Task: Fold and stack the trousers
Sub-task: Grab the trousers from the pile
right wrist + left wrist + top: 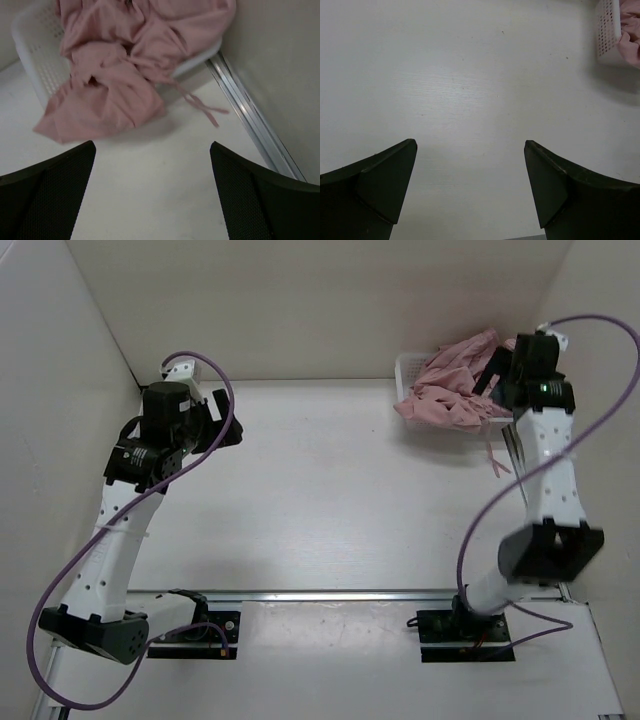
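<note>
Trousers (450, 380): one crumpled dusty-pink heap in a white perforated basket (405, 365) at the far right corner of the surface (320, 490). One lobe spills over the basket's near rim and hangs above the surface. A drawstring (200, 102) trails out toward the metal rail (250, 120) by the right wall.

Right jaws: spread wide, nothing between them, hovering just short of the spilled lobe. Left jaws: spread wide too, over plain surface on the far left, well apart from the cloth.

Handling, as a judgement: soft, light and limp, with no stiffness. It will sag from any pinch and drag the remaining cloth after it. The overhanging lobe looks like the easiest hold, taken thick enough to catch more than one layer. The waistband and cuffs are not identifiable in the heap. The drawstring may snag on the rim.

Views: top view gives both arms and their spacing. The right wrist and the top view both show individual folds and the thin string clearly. The left wrist catches only a basket corner and a sliver of pink at its upper right edge.
</note>
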`<state>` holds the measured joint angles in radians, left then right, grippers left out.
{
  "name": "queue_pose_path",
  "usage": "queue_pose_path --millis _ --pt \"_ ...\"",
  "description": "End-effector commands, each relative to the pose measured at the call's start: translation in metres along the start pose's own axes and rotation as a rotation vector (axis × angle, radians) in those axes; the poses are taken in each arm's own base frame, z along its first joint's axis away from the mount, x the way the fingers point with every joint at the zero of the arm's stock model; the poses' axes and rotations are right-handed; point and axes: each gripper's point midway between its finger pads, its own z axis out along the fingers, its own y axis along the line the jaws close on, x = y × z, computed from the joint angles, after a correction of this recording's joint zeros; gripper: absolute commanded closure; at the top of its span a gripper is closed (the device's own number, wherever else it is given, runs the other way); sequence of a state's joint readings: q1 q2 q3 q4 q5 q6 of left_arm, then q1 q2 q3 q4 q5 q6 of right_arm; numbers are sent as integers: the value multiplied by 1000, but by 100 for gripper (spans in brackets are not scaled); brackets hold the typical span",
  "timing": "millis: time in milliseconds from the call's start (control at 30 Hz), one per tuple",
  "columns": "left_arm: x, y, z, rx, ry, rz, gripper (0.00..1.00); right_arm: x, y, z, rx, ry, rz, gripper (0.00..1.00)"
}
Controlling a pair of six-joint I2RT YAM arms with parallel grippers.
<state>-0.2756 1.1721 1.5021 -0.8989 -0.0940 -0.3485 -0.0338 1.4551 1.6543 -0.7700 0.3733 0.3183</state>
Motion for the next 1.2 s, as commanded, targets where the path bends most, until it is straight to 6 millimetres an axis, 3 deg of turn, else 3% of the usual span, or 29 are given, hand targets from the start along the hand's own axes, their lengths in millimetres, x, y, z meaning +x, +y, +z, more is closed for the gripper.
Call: queue_pose_path --millis 0,33,100,133,200,233,267,367,433,467,533,567,633,667,700,733,767,833,933,967,1000,1033,1100,1133,1167 --pt "6 1 3 -4 25 -25 0 -33 21 48 -105 59 33 0" --pt "8 1 7 -8 35 -36 0 -20 26 85 -101 132 27 0" --pt "9 1 10 -12 43 -45 0 -27 32 110 -111 139 35 0" --pt "11 1 14 -16 55 -44 0 -32 34 136 -103 142 40 0" --pt "9 2 16 -26 51 -43 0 -37 38 159 -109 139 47 0" --pt "10 5 21 -44 60 -41 0 -17 36 187 -106 207 58 0" --pt "10 6 21 -54 56 -41 0 -31 41 192 -117 168 72 0" --pt "11 6 28 -59 69 -40 0 -4 39 233 -105 217 73 5" --pt "12 8 32 -72 77 -38 0 -3 43 243 -121 204 76 12" --pt "14 8 35 -76 87 -37 0 -4 46 249 -134 192 87 23" --pt "17 8 39 -81 98 -44 0 -3 50 254 -148 186 89 33" --pt "16 8 43 -83 102 -44 0 -1 50 258 -147 187 100 47" --pt "14 9 45 -92 100 -43 0 -5 53 259 -161 174 102 60" --pt "16 9 49 -96 110 -42 0 -7 56 259 -173 169 114 75" --pt "16 9 49 -96 110 -42 0 -6 59 258 -189 174 115 83" --pt "18 10 52 -99 119 -41 0 -14 59 251 -194 156 116 96" --pt "15 8 50 -96 110 -42 0 -17 61 246 -209 156 117 100" --pt "15 7 50 -86 114 -43 0 -35 66 231 -241 118 121 100" --pt "11 4 43 -69 96 -46 0 -76 83 178 -313 21 100 100" --pt "8 4 38 -64 84 -47 0 -102 82 147 -332 -46 90 100" --pt "6 3 33 -59 71 -49 0 -117 94 120 -385 -89 69 100" --pt "7 2 30 -51 76 -49 0 -146 102 73 -429 -181 65 100" --pt "4 2 19 -44 57 -51 0 -171 115 19 -507 -277 45 100" --pt "5 3 17 -43 55 -60 0 -186 124 -32 -558 -354 24 100" --pt "4 2 13 -40 45 -70 0 -194 130 -61 -600 -407 2 100"
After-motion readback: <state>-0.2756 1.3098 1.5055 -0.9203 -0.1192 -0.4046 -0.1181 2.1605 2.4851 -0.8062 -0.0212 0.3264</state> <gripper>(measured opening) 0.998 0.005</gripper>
